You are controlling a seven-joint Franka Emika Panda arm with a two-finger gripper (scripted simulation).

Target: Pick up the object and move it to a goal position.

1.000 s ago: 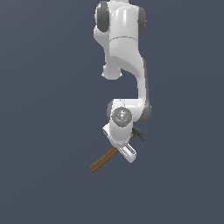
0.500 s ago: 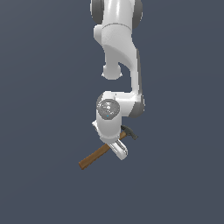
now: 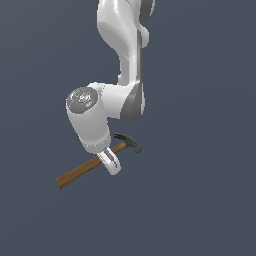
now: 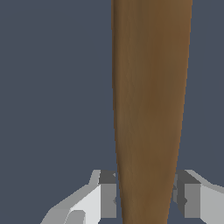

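Hammer [image 3: 95, 167]: claw type, brown wooden handle, dark grey head toward the exterior view's right. Held by gripper [image 3: 111, 162], pads clamped on the handle near the head. Pick-up appears done; carry to goal outstanding, no goal marker visible.

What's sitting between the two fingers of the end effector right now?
The hammer's wooden handle fills the gap between the end effector's fingers, shown in the wrist view.

Brown-handled hammer [image 3: 87, 169] tilted, dark head uppermost.
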